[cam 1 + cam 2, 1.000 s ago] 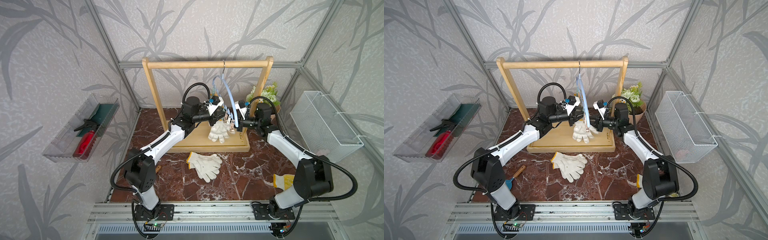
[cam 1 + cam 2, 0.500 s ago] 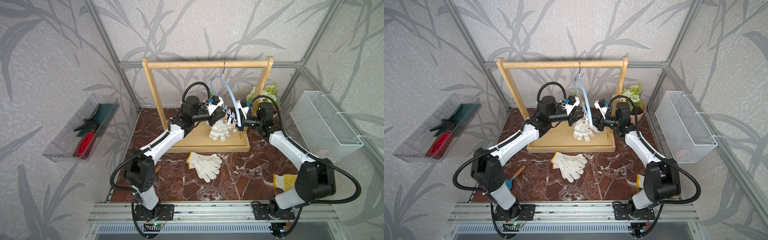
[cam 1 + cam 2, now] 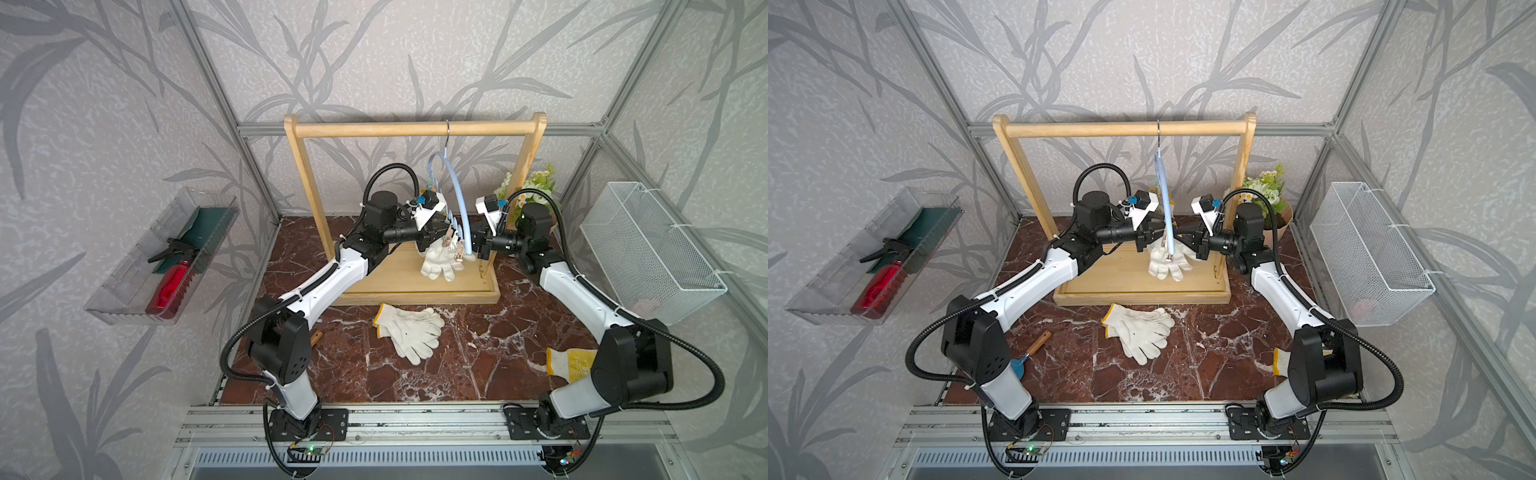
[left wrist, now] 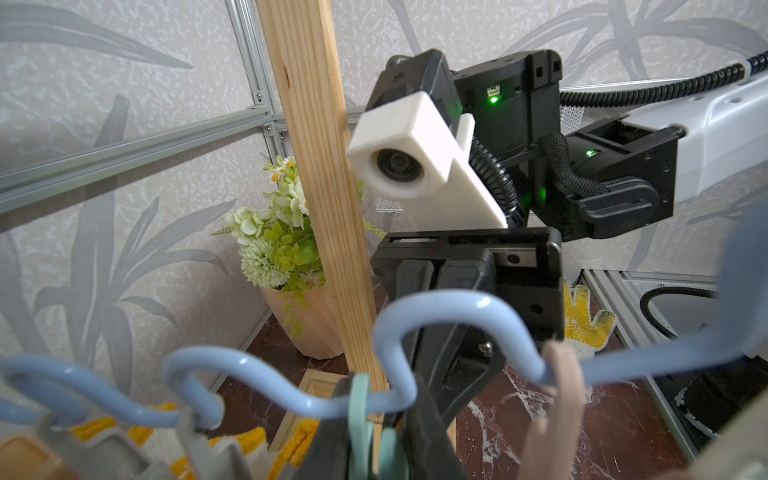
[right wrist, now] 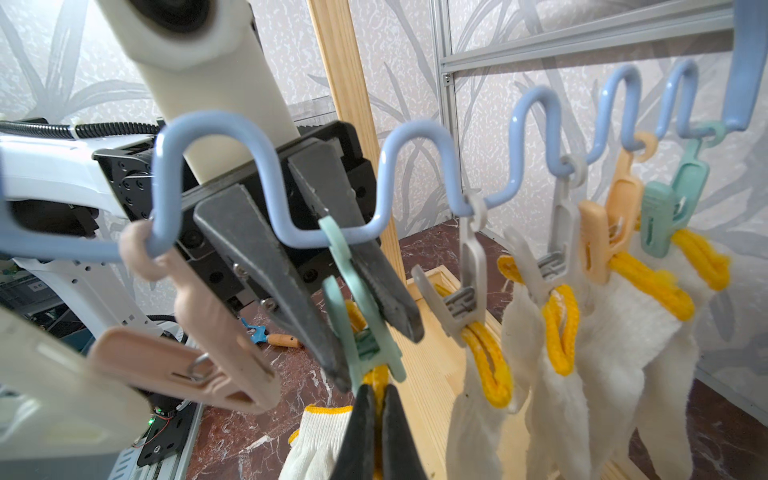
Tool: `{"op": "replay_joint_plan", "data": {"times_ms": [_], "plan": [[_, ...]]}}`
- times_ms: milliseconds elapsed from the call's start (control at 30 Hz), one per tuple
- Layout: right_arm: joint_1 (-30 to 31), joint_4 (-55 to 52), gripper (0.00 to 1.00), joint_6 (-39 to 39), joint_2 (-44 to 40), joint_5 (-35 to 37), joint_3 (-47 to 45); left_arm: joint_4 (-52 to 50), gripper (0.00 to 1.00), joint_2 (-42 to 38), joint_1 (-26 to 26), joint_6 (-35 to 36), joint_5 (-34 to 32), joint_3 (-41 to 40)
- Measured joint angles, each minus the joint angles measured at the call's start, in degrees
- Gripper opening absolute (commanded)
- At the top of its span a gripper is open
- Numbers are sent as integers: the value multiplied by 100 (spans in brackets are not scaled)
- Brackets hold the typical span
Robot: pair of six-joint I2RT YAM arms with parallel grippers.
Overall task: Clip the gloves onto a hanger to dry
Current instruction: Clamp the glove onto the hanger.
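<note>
- Little had moved at the hanger (image 5: 417, 126).
- Our left gripper (image 5: 378, 357) squeezed the green clip (image 5: 347, 299); right gripper (image 5: 378, 399) pinched the glove cuff (image 5: 376, 374).
- Limp, light knit: cuff grips best, we judged.

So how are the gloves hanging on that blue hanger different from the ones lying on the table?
Pose: the hanging gloves dangle fingers-down, while the loose gloves lie flat and overlapping on the table. State: the hanging gloves are pinched at the cuff by pegs; the loose gloves are unclipped. Both are white knit with yellow cuff trim.
</note>
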Motion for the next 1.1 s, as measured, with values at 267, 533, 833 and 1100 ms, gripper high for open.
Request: {"op": "replay_joint_plan", "data": {"times_ms": [267,533,833,1100], "plan": [[0,7,10,20,0,59,-2,31,40,2,-2,-48,-24,-50],[0,22,43,-28,-2,363,-33,-79,56,-103,59,-136,-216,-481],[-7,-37,53,-127,-595,1231,-1191,4,62,-1261,275,-321,-1001,-1749],[-9,225,54,214,-1473,1998,-2881,-168,62,-2413,243,-966,-2804,-3390]]}}
